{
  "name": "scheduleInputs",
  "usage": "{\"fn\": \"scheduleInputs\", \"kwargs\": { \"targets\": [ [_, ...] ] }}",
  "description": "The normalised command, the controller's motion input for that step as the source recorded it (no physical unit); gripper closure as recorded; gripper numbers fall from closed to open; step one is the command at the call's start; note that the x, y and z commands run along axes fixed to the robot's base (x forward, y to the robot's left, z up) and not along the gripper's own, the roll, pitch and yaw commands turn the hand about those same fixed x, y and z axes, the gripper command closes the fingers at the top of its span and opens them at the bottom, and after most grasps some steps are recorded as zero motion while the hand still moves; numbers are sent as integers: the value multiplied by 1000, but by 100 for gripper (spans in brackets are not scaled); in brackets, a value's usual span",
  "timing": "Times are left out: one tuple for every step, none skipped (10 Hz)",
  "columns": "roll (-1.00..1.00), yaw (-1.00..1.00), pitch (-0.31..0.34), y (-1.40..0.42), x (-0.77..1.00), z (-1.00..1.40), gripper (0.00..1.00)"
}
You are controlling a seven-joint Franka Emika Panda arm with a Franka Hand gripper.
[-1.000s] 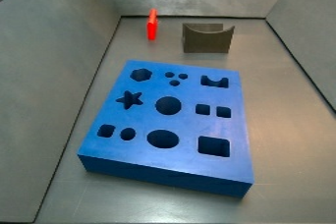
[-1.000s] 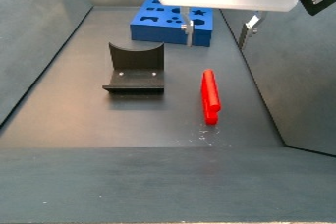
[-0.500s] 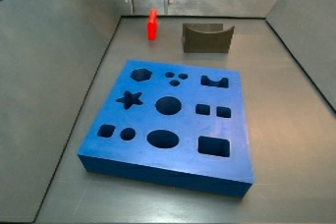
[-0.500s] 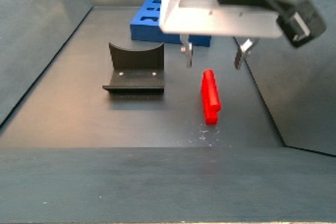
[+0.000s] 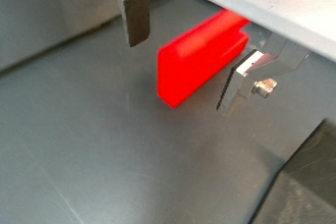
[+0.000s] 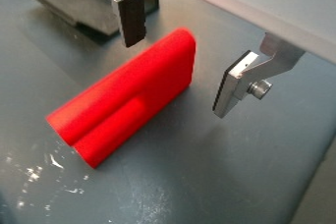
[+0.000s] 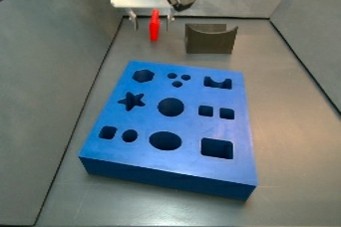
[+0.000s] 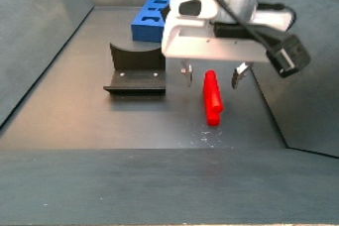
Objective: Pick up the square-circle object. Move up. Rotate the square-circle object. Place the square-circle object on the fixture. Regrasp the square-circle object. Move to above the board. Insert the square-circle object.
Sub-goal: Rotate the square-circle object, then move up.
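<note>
The square-circle object (image 5: 199,57) (image 6: 132,93) is a bright red flat block lying on the grey floor (image 8: 146,121); it shows in both side views (image 7: 156,25) (image 8: 211,101). My gripper (image 5: 182,59) (image 6: 178,63) hangs open just above it, one finger on each side, pads not touching it. In the side views the gripper (image 7: 154,14) (image 8: 212,76) straddles the block's end. The dark fixture (image 7: 209,38) (image 8: 135,69) stands beside it. The blue board (image 7: 173,119) with shaped holes lies further off, partly hidden behind the arm in a side view (image 8: 153,17).
Grey walls (image 7: 80,42) enclose the floor on all sides. A corner of the fixture (image 6: 73,7) shows close behind one finger in a wrist view. Small white specks (image 8: 209,139) mark the floor beside the red block's end.
The gripper has come down from high above the floor until its open fingers straddle the red block. The block, fixture and board have not moved.
</note>
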Motion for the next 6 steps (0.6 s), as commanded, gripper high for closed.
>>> {"fn": "scheduleInputs", "kwargs": {
  "targets": [
    [-78, 17, -45, 8, 43, -480, 0],
    [-82, 20, -53, 9, 40, -363, 0],
    [-88, 23, -58, 8, 38, -212, 0],
    [0, 0, 0, 0, 0, 0, 100],
    [0, 0, 0, 0, 0, 833, 100],
    [-1, -1, 13, -2, -16, 807, 100]
  ]
}}
